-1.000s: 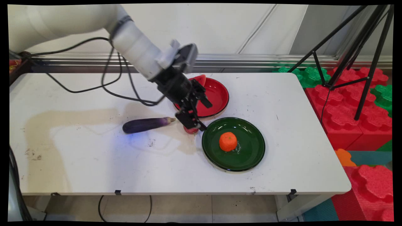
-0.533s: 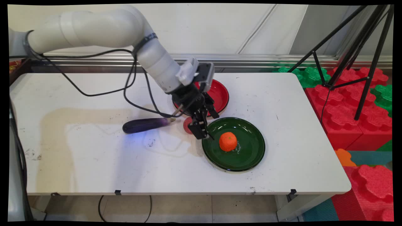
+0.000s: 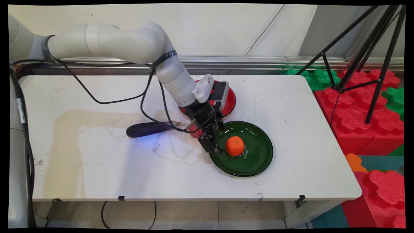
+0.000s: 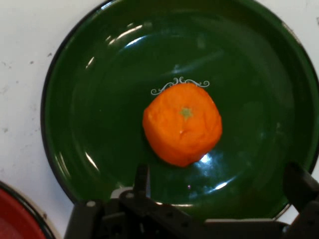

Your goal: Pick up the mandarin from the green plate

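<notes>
Hovering wide-spread over green plate (image 4: 65,124), hand (image 4: 219,194) empty, orange (image 4: 182,123) just ahead between its fingers (image 4: 141,180).

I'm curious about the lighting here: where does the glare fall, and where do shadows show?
Hand view: white streaks of glare curve across the green plate, with a bright spot beside the orange. Main view: the arm casts soft shadows on the table left of the gripper, around the eggplant.
</notes>
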Action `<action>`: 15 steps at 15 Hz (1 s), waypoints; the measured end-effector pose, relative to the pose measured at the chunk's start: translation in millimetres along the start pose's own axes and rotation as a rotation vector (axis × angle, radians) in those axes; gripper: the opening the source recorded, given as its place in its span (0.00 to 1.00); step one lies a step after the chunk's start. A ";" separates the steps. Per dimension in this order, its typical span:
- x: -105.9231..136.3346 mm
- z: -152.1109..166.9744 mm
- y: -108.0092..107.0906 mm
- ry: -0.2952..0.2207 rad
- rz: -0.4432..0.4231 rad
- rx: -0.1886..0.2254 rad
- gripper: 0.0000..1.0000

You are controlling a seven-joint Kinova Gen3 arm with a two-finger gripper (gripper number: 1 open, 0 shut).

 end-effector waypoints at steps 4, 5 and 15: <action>1.4 13.7 -1.8 -0.018 0.007 0.004 1.00; 2.4 17.3 -2.5 -0.020 0.008 0.006 1.00; 14.6 42.3 -8.9 -0.017 0.000 0.028 1.00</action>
